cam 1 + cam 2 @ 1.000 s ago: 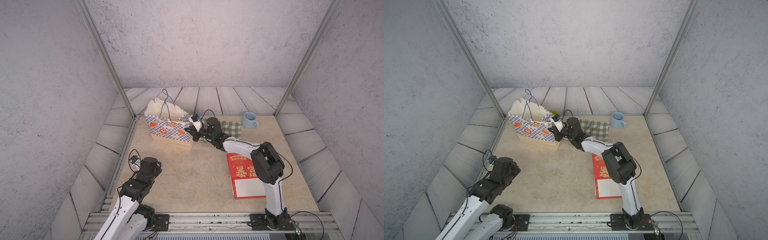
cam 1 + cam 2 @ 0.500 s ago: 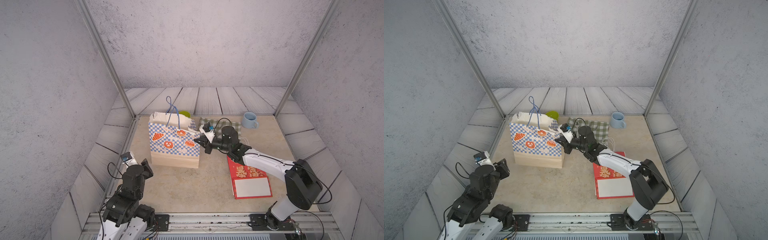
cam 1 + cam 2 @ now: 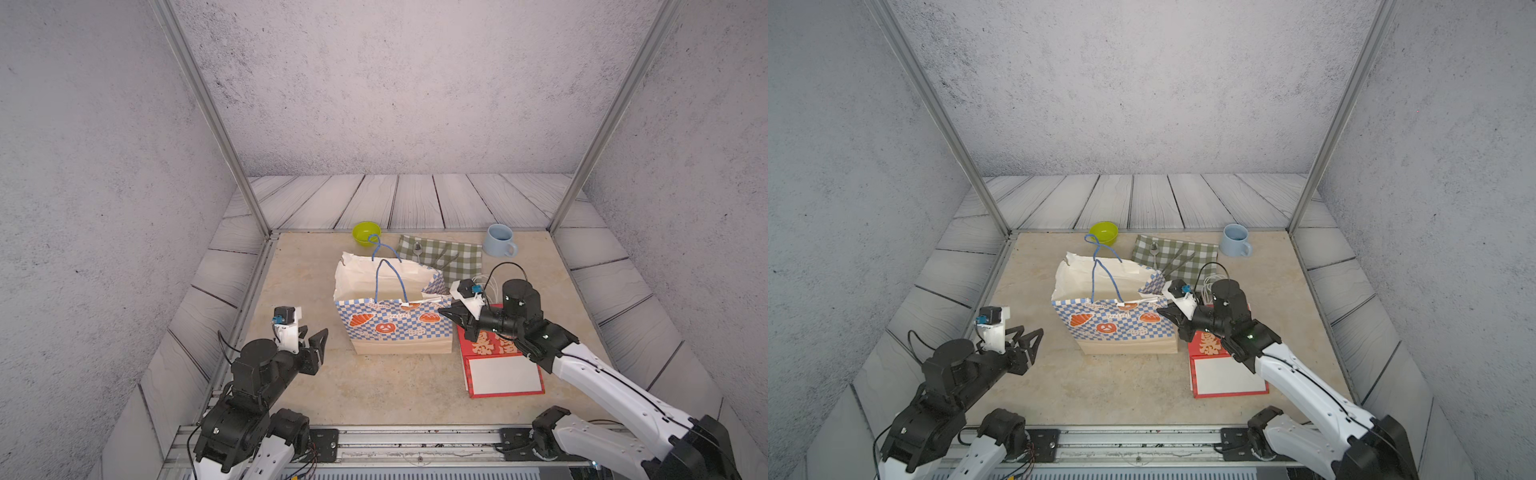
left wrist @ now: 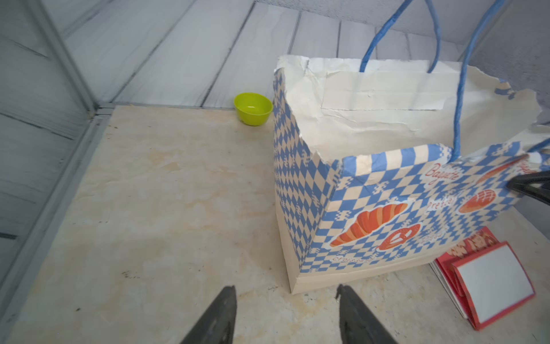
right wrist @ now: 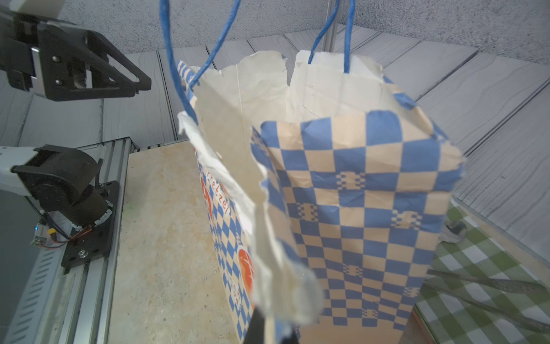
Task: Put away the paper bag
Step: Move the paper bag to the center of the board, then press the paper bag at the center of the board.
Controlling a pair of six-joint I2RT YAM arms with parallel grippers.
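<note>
The paper bag (image 3: 395,328) (image 3: 1121,328), blue-and-tan checked with bread prints and blue cord handles, stands upright and open in the middle of the table. Its top rim is torn. My right gripper (image 3: 446,312) (image 3: 1165,312) is shut on the rim at the bag's front right corner; in the right wrist view the torn paper edge (image 5: 276,268) runs down between the fingertips of the right gripper (image 5: 272,330). My left gripper (image 3: 313,332) (image 3: 1027,330) (image 4: 285,290) hovers open to the left of the bag (image 4: 387,193), apart from it, with nothing between its fingers.
A red booklet (image 3: 498,365) lies flat to the right of the bag, under my right arm. At the back stand a green bowl (image 3: 366,233), a green checked cloth (image 3: 440,255) with cutlery on it, and a blue mug (image 3: 498,241).
My right gripper has dragged the bag from the back left toward the middle, and it now stands upright. My left gripper has opened and swung toward the bag.
</note>
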